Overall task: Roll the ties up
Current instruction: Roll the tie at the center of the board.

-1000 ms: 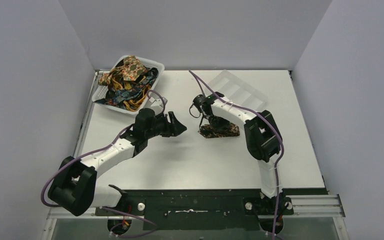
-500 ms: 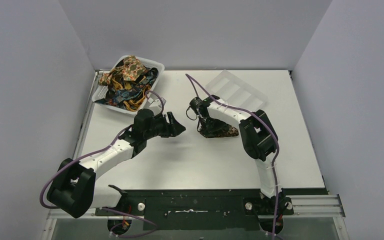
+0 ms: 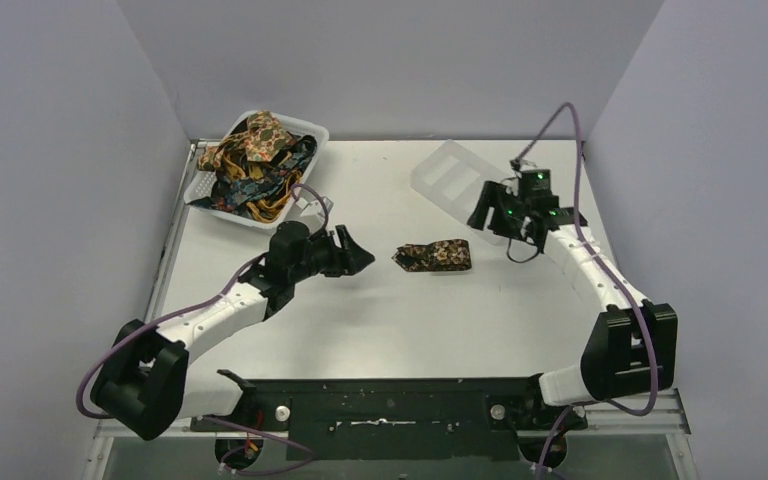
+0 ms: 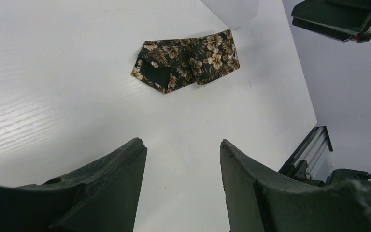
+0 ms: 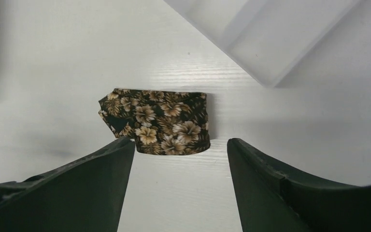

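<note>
Top external view: the right gripper has let go of the folded brown floral tie and pulled back to its two o'clock, near the clear tray. The tie lies flat mid-table, touched by neither arm, but it doesn't look finished. The right jaws stand wide and empty. The left gripper, at the tie's nine o'clock, hangs half open, holding nothing.

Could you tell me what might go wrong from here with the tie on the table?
The folded tie lies loose, pointed end sticking out, both the left gripper and right gripper open and off it; it may unfold. The right gripper hangs near the clear tray and could knock it. The ties in the basket look tangled; one may drag others.
</note>
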